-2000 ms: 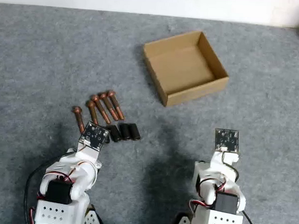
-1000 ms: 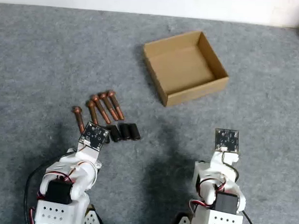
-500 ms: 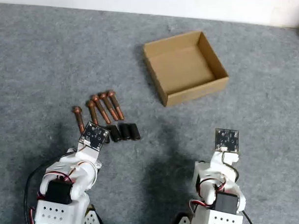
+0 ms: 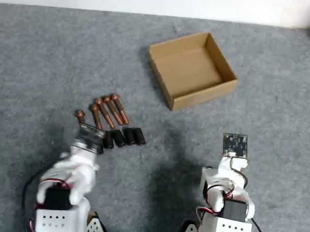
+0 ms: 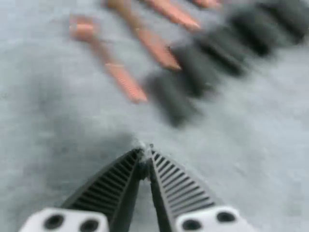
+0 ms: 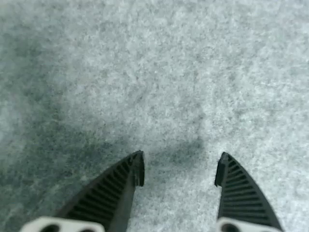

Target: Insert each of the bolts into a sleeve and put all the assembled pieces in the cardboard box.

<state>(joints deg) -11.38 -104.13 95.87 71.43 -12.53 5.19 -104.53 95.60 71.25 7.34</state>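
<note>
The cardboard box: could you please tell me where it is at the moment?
In the high view the cardboard box sits on the carpet, beyond and to the right of the bolts and sleeves, apart from both.

Grey carpeted table (image 4: 40, 51), pale wall (image 4: 149, 1) — behind

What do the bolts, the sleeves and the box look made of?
The bolts look like metal with a coppery, reddish finish and a slight sheen, possibly plated. The sleeves are matte black, likely plastic or rubber; too small to tell which. The box is plain brown cardboard with thin walls and a dull surface.
</note>
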